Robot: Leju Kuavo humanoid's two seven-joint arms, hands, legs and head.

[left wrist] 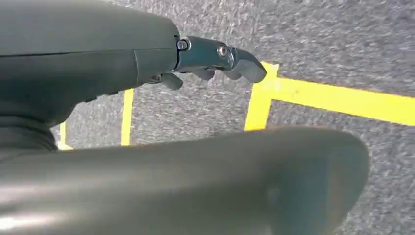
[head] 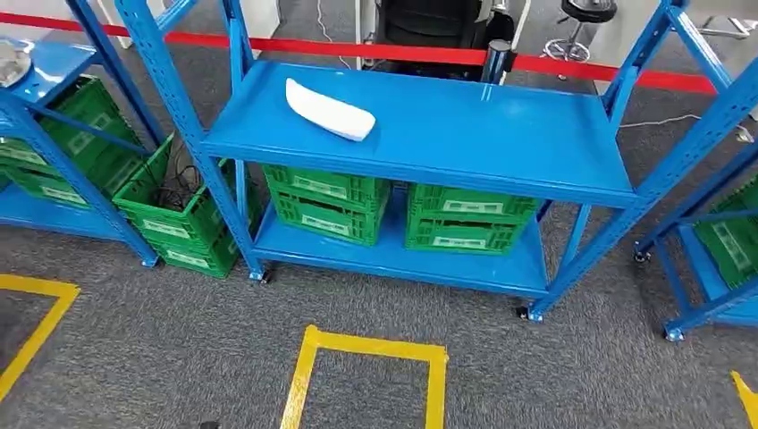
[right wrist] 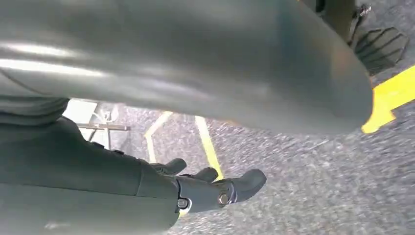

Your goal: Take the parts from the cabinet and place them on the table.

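We are facing the blue cabinet (head: 420,125), its white part (head: 329,111) lying toward the left of the upper shelf, the uprights (head: 170,89) risking a snag on any reach, we judge. We are hanging both arms over grey carpet, left hand (left wrist: 215,61) and right hand (right wrist: 210,188) loosely curled, holding nothing.
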